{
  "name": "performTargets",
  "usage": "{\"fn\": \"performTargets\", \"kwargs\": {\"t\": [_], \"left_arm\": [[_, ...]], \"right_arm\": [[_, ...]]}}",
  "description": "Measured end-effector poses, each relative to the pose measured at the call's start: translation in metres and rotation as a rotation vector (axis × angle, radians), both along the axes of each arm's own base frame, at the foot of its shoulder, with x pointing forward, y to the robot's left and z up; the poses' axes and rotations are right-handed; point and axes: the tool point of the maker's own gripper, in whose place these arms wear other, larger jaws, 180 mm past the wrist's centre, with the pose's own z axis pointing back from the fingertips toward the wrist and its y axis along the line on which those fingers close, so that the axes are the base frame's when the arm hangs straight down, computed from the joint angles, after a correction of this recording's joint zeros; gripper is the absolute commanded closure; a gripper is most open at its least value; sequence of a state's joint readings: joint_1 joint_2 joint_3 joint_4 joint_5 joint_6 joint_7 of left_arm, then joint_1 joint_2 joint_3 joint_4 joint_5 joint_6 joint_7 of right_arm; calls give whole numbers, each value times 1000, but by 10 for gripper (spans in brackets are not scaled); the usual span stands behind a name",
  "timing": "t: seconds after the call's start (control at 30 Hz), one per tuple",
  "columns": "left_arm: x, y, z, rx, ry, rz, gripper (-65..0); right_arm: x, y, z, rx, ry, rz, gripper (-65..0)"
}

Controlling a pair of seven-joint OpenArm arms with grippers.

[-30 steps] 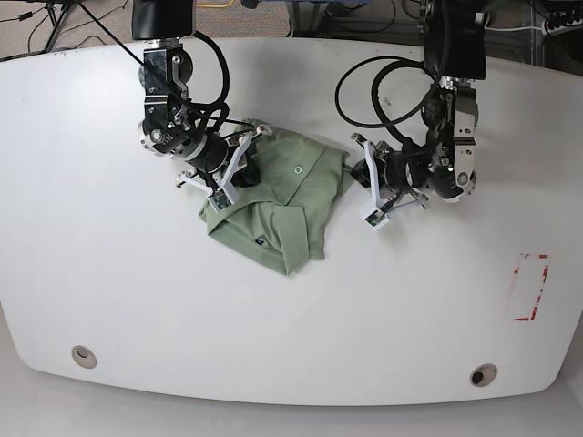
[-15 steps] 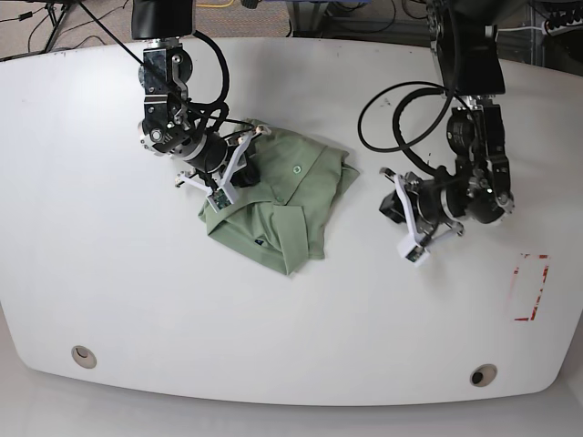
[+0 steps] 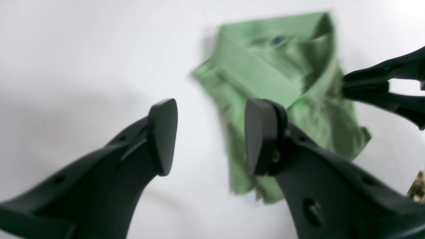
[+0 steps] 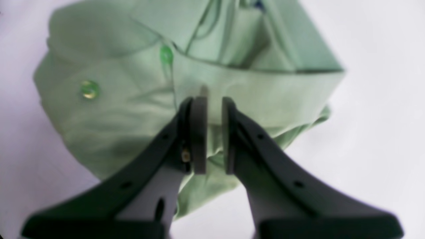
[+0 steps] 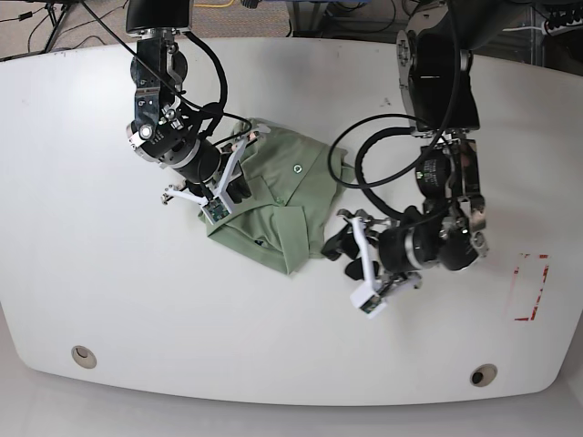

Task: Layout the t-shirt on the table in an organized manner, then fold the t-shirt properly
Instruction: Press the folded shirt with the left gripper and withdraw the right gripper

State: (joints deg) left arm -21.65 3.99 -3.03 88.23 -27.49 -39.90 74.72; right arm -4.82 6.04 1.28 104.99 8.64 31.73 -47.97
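T-shirt (image 5: 278, 205) — under nearly closed right claw (image 4: 214, 132); left claw (image 3: 209, 136) open, beside it.

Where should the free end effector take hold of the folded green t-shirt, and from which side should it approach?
Probably the loose folded corner of the t-shirt nearest the left end effector, approached low across the bare table from that side. The edge there lies exposed with several layers stacked, while the right end effector already sits over the opposite edge, nearly closed above the cloth.
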Motion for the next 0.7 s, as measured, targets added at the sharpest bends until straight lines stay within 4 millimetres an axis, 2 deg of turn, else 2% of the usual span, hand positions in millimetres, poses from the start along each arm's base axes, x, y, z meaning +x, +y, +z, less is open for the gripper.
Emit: {"fn": "performTargets", "kwargs": {"t": [0.13, 0.3, 0.43, 0.7], "left_arm": [[-5, -45, -2, -41, -10, -96, -308], [-18, -73, -27, -90, 57, -148, -307], [-29, -79, -54, -118, 125, -145, -307], [-32, -68, -95, -154, 219, -90, -307]], "right_arm": [[1, 0, 9, -8, -21, 2, -78], [0, 0, 5, -6, -11, 2, -76], [-3, -2, -9, -8, 31, -5, -76], [-10, -5, -52, 23, 131, -25, -75]]}}
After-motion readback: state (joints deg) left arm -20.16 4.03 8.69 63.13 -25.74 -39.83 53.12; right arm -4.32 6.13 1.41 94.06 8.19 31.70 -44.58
